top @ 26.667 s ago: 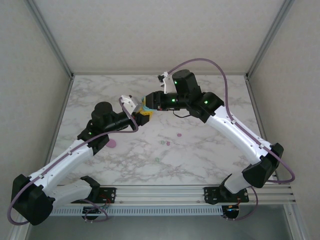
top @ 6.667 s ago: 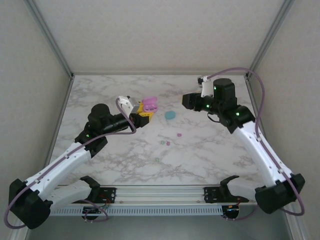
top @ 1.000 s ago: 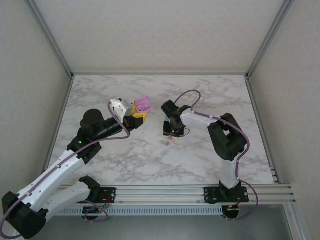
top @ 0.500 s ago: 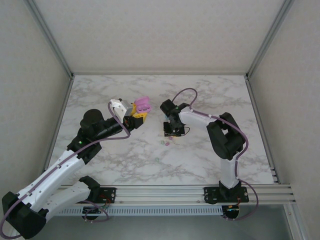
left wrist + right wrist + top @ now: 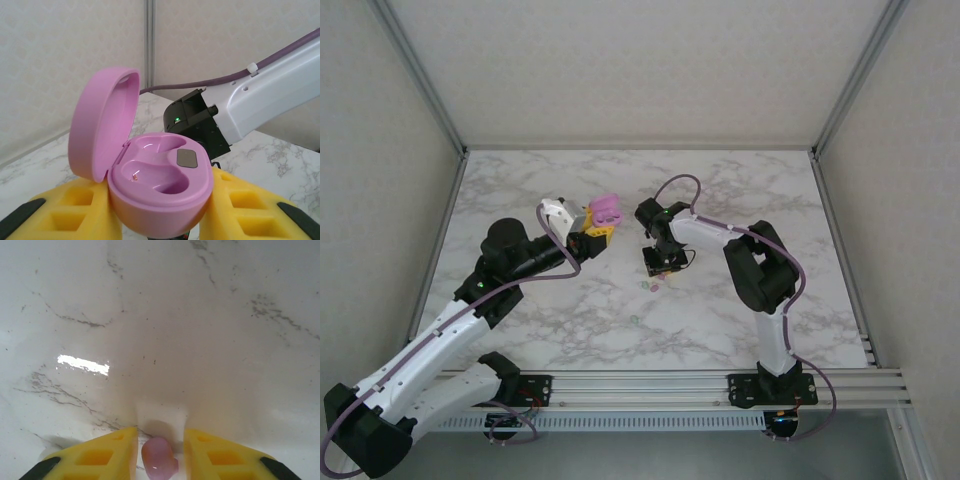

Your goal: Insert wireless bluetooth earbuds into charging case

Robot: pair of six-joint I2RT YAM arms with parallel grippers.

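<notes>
Progress: early, nothing seated yet. Left gripper (image 5: 597,228) is clamped on the pink charging case (image 5: 156,187) and holds it off the marble table (image 5: 740,320). The lid (image 5: 102,120) is hinged open. Both wells (image 5: 150,175) look empty in the left wrist view.

Right gripper (image 5: 658,262) is down at the table surface. Its yellow fingers (image 5: 100,457) sit either side of a pink earbud (image 5: 159,458). A thin gap shows on each side, so the jaws read as parted and not yet pinching.

Left to do, by judgement:
- close on the bud
- lift and carry it over to the case
- seat it in a well
- repeat for the matching bud

Two more loose earbuds (image 5: 650,286) lie just in front of the right gripper, and a mint one (image 5: 634,320) lies further toward the bases.

View differences:
- Right wrist view resolves the bud-to-finger relation. From the top camera the gripper body covers that spot.
- Left wrist view gives the empty wells and lid angle, plus the right arm (image 5: 260,100) behind the case. From overhead the case is just a small pink blob.
- Top view gives the layout: case and pick point are near each other but apart, and the spare buds are scattered.
</notes>
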